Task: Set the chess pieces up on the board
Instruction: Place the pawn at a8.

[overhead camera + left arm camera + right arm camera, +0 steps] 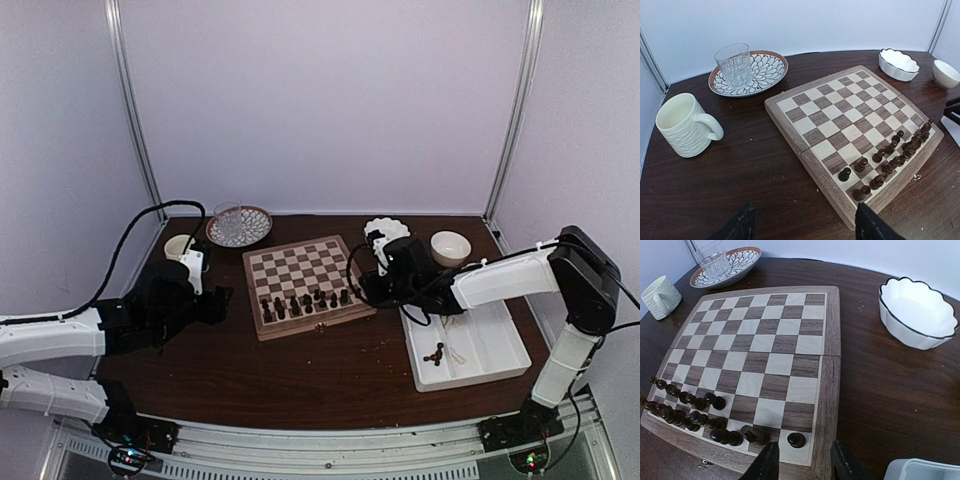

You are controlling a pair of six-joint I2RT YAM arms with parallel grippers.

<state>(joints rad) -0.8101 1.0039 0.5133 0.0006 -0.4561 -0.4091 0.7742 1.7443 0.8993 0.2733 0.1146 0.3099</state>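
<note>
Dark chess pieces [305, 300] line the board's [300, 262] 6 o'clock edge; right pincer [804, 452] apart by the corner piece [796, 440], closing, left pincer [805, 215] apart, empty; next: lift clear, fetch from the 4 o'clock tray [490, 350].

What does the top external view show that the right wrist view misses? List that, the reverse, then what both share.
Only top external: the left arm's black gripper, a small round cream bowl, and dark wooden chess pieces lying in the white rectangular divided tray.
Only right wrist: the right gripper with jaws open and empty, just behind a lone dark piece on the checkered wooden chessboard's corner square.
Both: that chessboard, its near rows of dark pieces, the scalloped white bowl, ribbed cream mug, and clear glass on the patterned plate.
</note>
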